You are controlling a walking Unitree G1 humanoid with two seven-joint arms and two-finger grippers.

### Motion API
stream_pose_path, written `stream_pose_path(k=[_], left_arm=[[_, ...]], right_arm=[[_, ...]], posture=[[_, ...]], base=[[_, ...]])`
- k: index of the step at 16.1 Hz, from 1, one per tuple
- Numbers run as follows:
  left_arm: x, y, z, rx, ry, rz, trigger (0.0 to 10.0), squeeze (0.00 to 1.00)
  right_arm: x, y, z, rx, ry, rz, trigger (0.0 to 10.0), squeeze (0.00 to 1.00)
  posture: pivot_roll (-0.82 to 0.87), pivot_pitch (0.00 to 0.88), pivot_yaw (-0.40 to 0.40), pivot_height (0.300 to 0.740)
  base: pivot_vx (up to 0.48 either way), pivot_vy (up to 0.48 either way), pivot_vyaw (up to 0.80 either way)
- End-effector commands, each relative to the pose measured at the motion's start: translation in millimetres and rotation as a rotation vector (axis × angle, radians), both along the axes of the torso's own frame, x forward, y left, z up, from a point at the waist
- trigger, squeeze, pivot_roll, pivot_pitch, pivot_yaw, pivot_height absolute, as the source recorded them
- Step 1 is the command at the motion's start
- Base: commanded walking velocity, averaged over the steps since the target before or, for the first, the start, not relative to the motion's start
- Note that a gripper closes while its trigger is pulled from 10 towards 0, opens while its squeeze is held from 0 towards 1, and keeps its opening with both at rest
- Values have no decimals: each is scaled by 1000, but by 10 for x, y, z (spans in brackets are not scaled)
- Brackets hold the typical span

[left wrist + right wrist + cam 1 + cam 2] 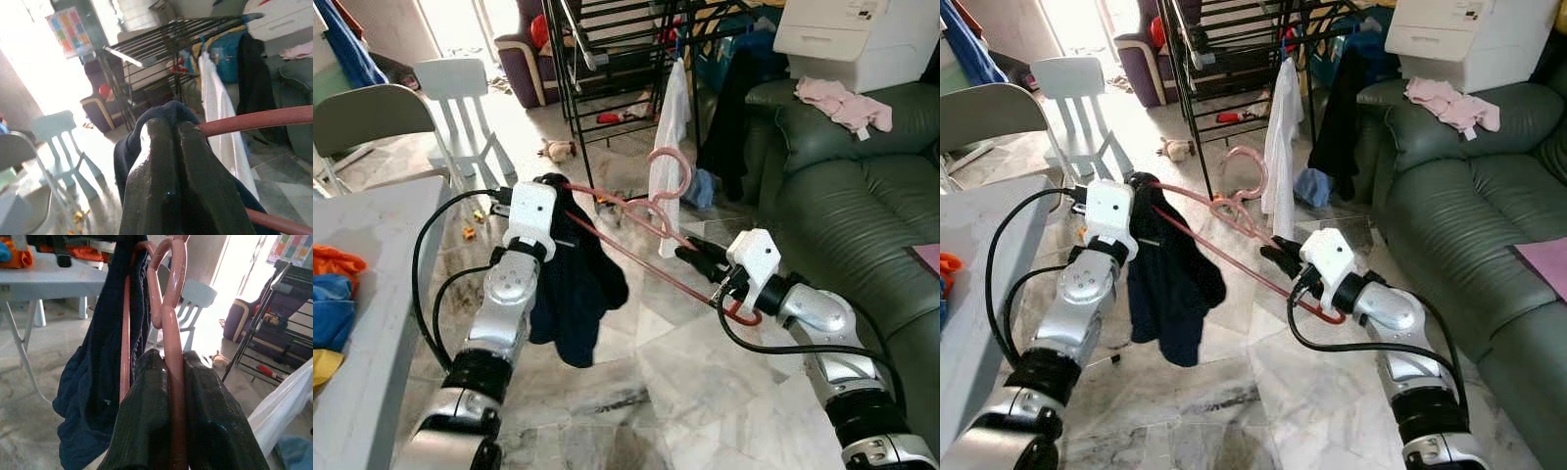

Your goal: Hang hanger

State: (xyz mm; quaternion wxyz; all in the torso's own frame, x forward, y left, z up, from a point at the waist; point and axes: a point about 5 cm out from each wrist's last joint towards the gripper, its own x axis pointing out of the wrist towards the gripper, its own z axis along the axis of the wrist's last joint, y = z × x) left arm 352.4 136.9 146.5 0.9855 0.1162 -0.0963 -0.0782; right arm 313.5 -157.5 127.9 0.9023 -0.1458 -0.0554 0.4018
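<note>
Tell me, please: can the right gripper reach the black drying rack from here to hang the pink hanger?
Probably not yet. The right gripper is shut on the pink hanger, whose hook sits below the drying rack bars. The left gripper pins the dark garment; the rack stands farther off.

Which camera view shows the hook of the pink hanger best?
The left eye view: the hanger's hook stands whole against the white cloth. The right eye view shows it similarly; the right wrist view shows its neck from close up.

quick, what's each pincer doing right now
Left pincer: closed on the dark garment at one end of the pink hanger.
Right pincer: closed on the pink hanger's other arm.
</note>
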Motion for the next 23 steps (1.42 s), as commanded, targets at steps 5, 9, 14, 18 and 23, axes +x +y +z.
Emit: stream_pose_path(k=[5,9,14,18,23], left_arm=[[-228,-285,198,91,-142,-230,0,0],[-464,-544,55,186,-83,-389,0,0],[-539,-459,-273,234,133,-345,0,0],[-585,-607,-324,228,167,-409,0,0],[-604,-778,-195,159,114,-480,0,0]], right_arm=[[120,121,-132,-41,60,-66,10000,0],[357,197,-32,-51,47,-198,10000,0],[615,264,301,68,-28,-342,10000,0],[556,464,278,72,0,-201,10000,0],[498,425,164,51,-11,-226,10000,0]], posture=[[-101,0,97,740],[-94,0,94,740],[-94,0,94,740],[-102,0,93,740],[-112,0,92,740]], base=[[0,0,0],[0,0,0],[0,0,0],[0,0,0],[0,0,0]])
